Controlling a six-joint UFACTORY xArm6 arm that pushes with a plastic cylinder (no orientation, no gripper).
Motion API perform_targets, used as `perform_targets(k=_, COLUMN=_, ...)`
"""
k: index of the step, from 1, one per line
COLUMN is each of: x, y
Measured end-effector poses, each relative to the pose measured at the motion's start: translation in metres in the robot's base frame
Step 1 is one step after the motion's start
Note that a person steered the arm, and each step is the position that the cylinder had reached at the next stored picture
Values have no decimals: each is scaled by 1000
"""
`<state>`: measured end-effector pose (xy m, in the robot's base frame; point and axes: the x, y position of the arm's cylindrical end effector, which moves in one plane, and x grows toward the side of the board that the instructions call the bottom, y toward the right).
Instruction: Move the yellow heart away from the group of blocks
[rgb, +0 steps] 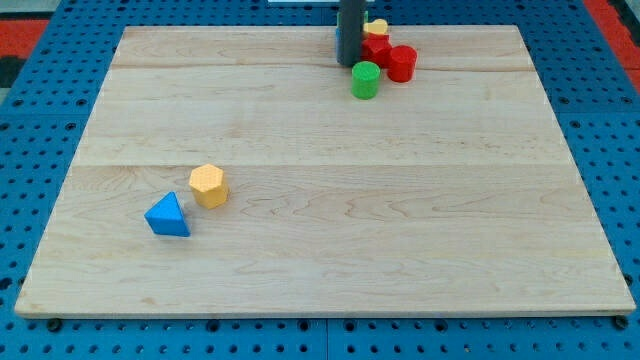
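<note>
A yellow heart (377, 27) lies at the view's top, at the far edge of the wooden board (320, 250), partly hidden behind my rod. It touches a red block (374, 49) of unclear shape just below it. A red cylinder (401, 62) stands to the right of that, and a green cylinder (365, 79) stands just below the red ones. My tip (348, 62) rests on the board just left of this group, beside the red block and up-left of the green cylinder.
A yellow hexagon block (209, 185) and a blue triangle block (167, 216) sit close together at the view's lower left. A blue perforated table (30, 200) surrounds the board.
</note>
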<state>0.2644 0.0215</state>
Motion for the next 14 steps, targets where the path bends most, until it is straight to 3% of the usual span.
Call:
perform_targets(k=1, x=-6, y=-26)
perform_targets(k=4, x=-72, y=-24)
perform_targets(k=8, x=-71, y=61)
perform_targets(k=10, x=-25, y=75)
perform_targets(k=11, x=-27, y=91)
perform_targets(k=13, x=-63, y=194)
perform_targets(k=14, x=-73, y=200)
